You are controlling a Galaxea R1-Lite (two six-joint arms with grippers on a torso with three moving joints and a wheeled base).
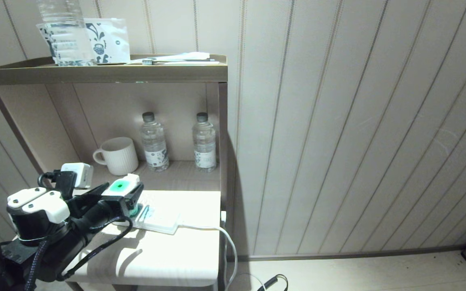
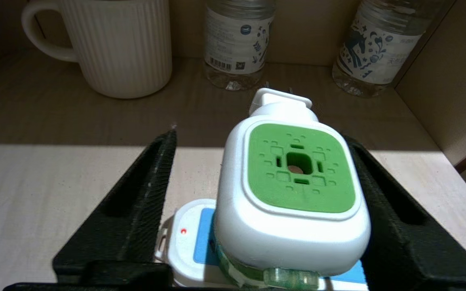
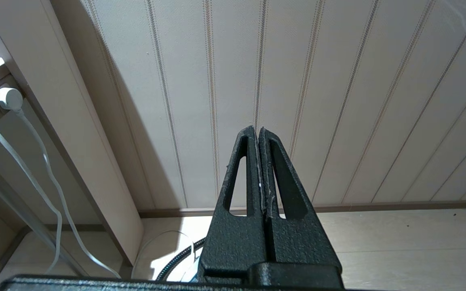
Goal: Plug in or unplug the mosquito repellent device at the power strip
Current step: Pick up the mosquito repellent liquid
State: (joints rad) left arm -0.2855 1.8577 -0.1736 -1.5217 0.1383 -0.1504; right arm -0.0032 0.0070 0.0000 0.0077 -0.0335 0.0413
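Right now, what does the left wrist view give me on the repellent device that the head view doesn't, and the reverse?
Left wrist only: the device's prongs point away from the strip, and one finger stands apart from the body.

Head only: the white cord leaving the power strip, plus a white adapter.

Both: the left gripper straddling the mosquito repellent device, the mug and two water bottles behind.

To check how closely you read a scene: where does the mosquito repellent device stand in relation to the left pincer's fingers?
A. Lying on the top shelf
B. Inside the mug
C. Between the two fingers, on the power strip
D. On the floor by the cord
C: the mosquito repellent device stands between the left pincer's black fingers, over the power strip.
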